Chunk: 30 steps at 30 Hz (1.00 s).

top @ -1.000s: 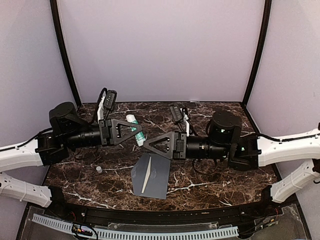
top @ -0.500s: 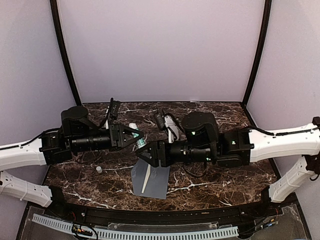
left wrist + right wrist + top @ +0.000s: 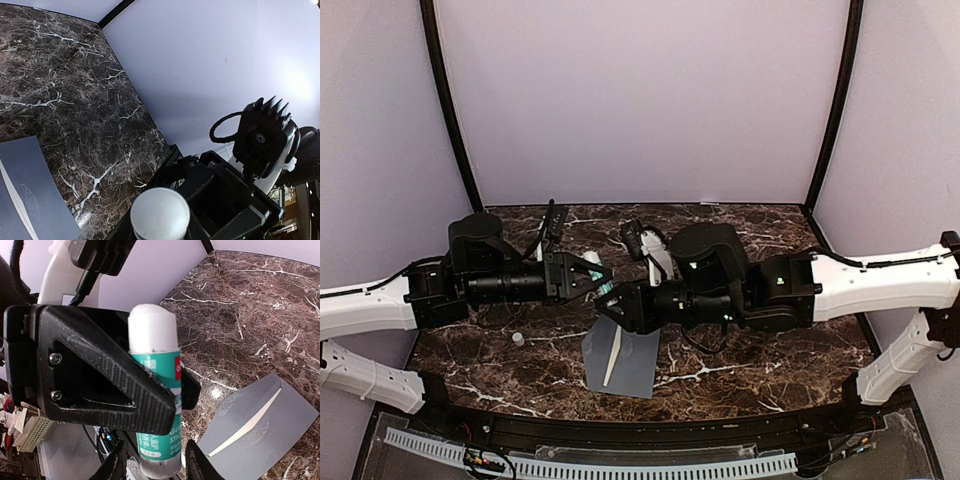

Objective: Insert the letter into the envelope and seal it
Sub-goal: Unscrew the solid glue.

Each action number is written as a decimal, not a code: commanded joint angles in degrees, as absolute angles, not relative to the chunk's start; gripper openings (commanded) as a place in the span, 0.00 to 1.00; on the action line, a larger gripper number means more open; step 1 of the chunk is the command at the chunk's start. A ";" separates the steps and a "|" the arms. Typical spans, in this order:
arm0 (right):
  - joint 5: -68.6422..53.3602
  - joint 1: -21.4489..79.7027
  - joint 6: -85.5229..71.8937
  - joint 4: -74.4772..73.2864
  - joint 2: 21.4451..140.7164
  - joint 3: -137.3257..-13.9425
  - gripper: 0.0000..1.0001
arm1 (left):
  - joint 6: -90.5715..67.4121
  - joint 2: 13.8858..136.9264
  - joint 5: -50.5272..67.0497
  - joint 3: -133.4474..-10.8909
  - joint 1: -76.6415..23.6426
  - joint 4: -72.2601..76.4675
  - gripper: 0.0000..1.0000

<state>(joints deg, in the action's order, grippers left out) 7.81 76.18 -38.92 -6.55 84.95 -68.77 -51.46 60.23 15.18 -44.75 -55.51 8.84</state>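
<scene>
The grey-blue envelope (image 3: 625, 362) lies flat on the marble table, near the front middle. Only a thin cream strip of the letter (image 3: 612, 356) shows at its opening; the rest is hidden inside. The envelope (image 3: 260, 437) and the strip (image 3: 245, 426) also show in the right wrist view. My left gripper (image 3: 598, 278) is shut on a green-and-white glue stick (image 3: 156, 385) and holds it above the table. My right gripper (image 3: 157, 465) is open, with a finger on each side of the stick's lower end. The stick's white top (image 3: 160, 212) fills the bottom of the left wrist view.
A small white cap (image 3: 518, 339) lies on the table to the left of the envelope. Both arms meet over the table's middle, above the envelope's far edge. Purple walls close in the back and the sides.
My right arm has swung left and turned, bringing its gripper to the glue stick's lower end. My left gripper has shifted slightly right with the stick. The envelope has not moved.
</scene>
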 commanded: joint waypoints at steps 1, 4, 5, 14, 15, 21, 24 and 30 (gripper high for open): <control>9.05 76.64 -37.90 -6.18 85.61 -70.59 0.32 | -51.33 60.39 16.79 -46.62 -55.46 11.10 0.00; 8.86 76.53 -38.28 -6.06 85.52 -70.28 0.25 | -51.33 60.55 16.90 -46.73 -55.51 11.16 0.00; 8.54 76.48 -38.51 -5.71 85.41 -70.00 0.23 | -51.28 60.51 16.89 -46.75 -55.53 11.12 0.00; -0.75 73.07 -45.19 5.72 80.46 -62.90 0.10 | -47.43 59.49 19.03 -45.35 -55.46 13.98 0.00; -3.09 72.29 -46.63 7.76 79.71 -61.83 0.10 | -46.92 59.17 19.68 -45.00 -55.46 14.83 0.00; -12.72 69.52 -53.40 18.32 77.65 -58.09 0.09 | -44.38 57.67 24.59 -42.65 -55.46 22.30 0.00; -16.24 68.78 -56.83 24.01 77.70 -56.23 0.08 | -44.10 57.71 28.19 -42.10 -55.46 26.46 0.00; -20.89 68.02 -63.31 34.89 78.85 -52.70 0.08 | -44.52 58.09 34.13 -41.08 -55.46 33.66 0.00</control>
<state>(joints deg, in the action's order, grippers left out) -18.04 69.19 -54.24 23.64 78.72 -54.11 -48.31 59.07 27.27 -42.39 -55.11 24.29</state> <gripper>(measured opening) 0.194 0.230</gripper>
